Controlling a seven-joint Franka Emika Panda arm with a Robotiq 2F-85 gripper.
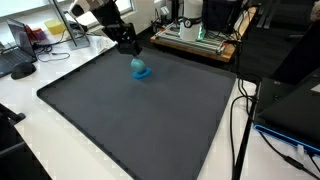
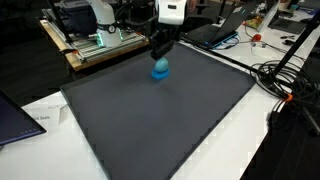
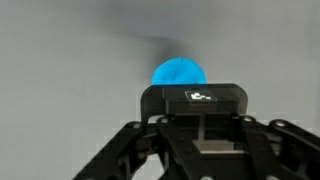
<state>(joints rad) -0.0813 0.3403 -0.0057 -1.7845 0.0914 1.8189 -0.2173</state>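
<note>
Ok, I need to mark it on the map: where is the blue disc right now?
In both exterior views the blue disc hangs in the air above the grey mat, directly below the gripper. The wrist view shows it just beyond the gripper body.

Big dark mat (image 1: 130, 120) lying on a white table (image 1: 50, 140), black wires (image 1: 238, 125) trailing beside it (quite a tangle), wooden board (image 2: 85, 55) sitting behind.
</note>
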